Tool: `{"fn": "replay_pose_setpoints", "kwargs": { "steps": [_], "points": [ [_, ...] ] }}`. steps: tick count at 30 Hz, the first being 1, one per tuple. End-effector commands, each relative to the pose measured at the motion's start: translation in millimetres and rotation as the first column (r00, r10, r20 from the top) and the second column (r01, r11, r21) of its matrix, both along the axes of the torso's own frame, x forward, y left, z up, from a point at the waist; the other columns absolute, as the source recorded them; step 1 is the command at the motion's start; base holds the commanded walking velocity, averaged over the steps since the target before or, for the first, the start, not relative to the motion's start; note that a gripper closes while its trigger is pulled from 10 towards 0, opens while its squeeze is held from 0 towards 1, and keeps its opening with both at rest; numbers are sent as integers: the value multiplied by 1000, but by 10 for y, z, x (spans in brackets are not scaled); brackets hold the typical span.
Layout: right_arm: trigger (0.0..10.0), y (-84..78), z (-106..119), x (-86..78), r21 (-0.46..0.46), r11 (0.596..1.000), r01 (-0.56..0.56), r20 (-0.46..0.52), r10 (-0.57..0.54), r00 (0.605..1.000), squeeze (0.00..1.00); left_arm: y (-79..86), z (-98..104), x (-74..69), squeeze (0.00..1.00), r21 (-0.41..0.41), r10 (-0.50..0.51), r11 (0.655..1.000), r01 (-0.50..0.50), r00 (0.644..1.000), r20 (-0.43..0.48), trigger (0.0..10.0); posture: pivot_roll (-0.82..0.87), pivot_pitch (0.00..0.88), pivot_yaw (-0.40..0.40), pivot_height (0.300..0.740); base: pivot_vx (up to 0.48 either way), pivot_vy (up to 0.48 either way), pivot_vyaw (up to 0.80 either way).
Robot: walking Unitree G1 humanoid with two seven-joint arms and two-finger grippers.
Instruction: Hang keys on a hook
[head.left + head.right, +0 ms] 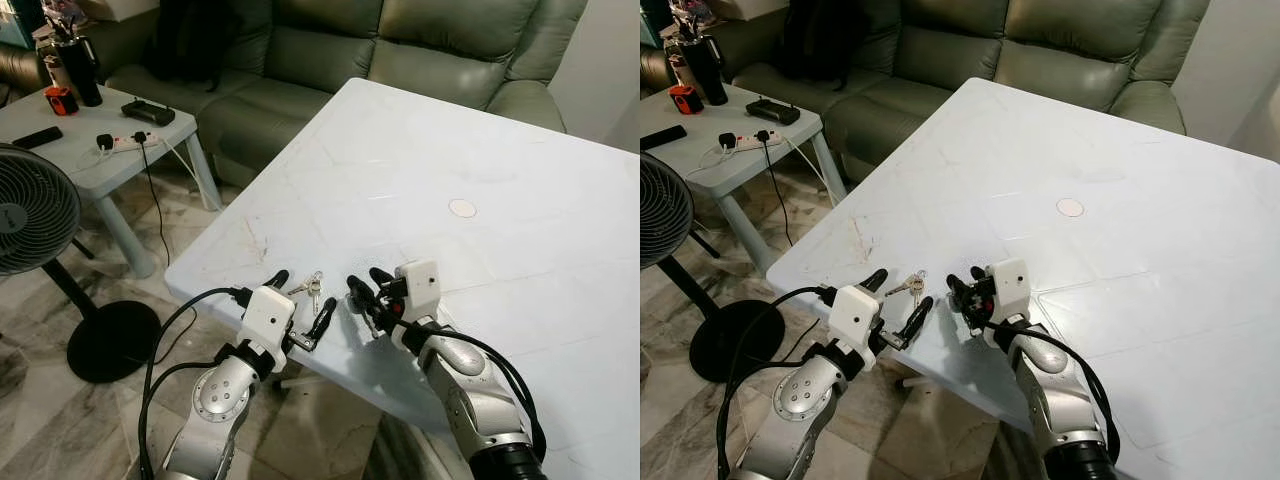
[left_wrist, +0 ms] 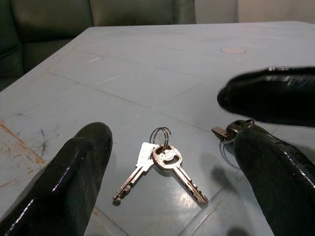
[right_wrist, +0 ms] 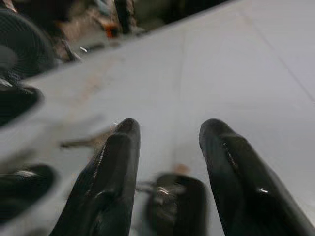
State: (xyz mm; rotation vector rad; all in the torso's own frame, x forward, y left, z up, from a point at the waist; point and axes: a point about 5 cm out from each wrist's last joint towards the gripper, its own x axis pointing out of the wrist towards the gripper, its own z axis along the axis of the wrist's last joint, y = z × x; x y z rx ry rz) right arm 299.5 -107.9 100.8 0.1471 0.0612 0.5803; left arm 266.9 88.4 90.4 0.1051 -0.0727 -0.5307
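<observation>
One pale blue worktop (image 1: 470, 150) takes up most of the room ahead, with a green sofa (image 1: 400, 45) behind it and a black fan (image 1: 30, 215) on the marble floor. Near its front edge lie two silver keys (image 2: 160, 164) on one ring, between the spread fingers of the left hand (image 1: 300, 300). Just beside them, the right hand (image 1: 365, 290) moves with its fingers apart.

Keys (image 1: 313, 285) flat on table (image 1: 480, 150) near edge, mostly bare tabletop around; left gripper (image 1: 300, 303) jaws spread astride, right gripper (image 1: 366, 291) just beside.
</observation>
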Motion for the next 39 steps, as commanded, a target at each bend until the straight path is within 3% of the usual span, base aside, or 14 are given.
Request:
{"fn": "replay_pose_setpoints", "kwargs": {
  "steps": [1, 7, 9, 10, 14, 15, 17, 32, 33, 34, 39],
  "points": [
    [10000, -57, 48, -6, 42, 999, 7, 16, -8, 1000, 0, 3, 15, -8, 0, 9, 5, 1000, -5, 1000, 6, 10000, 28, 98, -32, 740, 0, 0, 0],
    [10000, -177, 90, -8, 56, 998, -4, 52, 1, 999, 0, -1, 16, -11, 0, 8, 0, 1000, 0, 1000, 5, 10000, 24, 100, -29, 740, 0, 0, 0],
    [10000, -191, 75, -21, -11, 1000, -21, 78, 22, 997, 0, 0, 19, -8, 0, 9, -1, 1000, 1, 1000, 6, 10000, 23, 99, -28, 740, 0, 0, 0],
    [10000, -201, 18, -28, -95, 995, -25, 78, 32, 996, 0, -1, 22, -5, 0, 9, -2, 1000, 2, 1000, 7, 10000, 22, 99, -27, 740, 0, 0, 0],
    [10000, -202, -45, -47, -137, 990, -40, 69, 49, 996, 0, 1, 23, -2, 0, 9, -2, 1000, 2, 1000, 7, 10000, 22, 99, -25, 740, 0, 0, 0],
    [10000, -198, -62, -55, -151, 987, -45, 67, 56, 996, 627, 2, 22, -2, 0, 9, -2, 1000, 2, 1000, 7, 10000, 22, 99, -25, 740, 0, 0, 0],
    [10000, -188, -96, -64, -175, 983, -54, 59, 65, 996, 1000, 3, 22, -2, 0, 9, -2, 1000, 2, 1000, 7, 10000, 22, 99, -25, 740, 0, 0, 0],
    [10000, -166, -158, -89, -247, 967, -71, 88, 95, 992, 1000, 5, 19, -14, 0, 9, -3, 1000, 3, 1000, 5, 10000, 25, 100, -23, 740, 0, 0, 0],
    [10000, -165, -157, -86, -269, 961, -60, 104, 91, 990, 416, 3, 18, -14, 0, 10, -3, 1000, 3, 1000, 5, 10000, 24, 99, -24, 740, 0, 0, 0],
    [10000, -159, -159, -88, -272, 960, -64, 108, 96, 990, 0, 1, 19, -13, 0, 9, -4, 1000, 4, 1000, 6, 10000, 24, 99, -24, 740, 0, 0, 0],
    [10000, -151, -169, -94, -274, 960, -61, 109, 94, 990, 0, -5, 17, -13, 0, 8, -5, 1000, 5, 1000, 6, 10000, 22, 97, -24, 740, 0, 0, 0]
  ]
}}
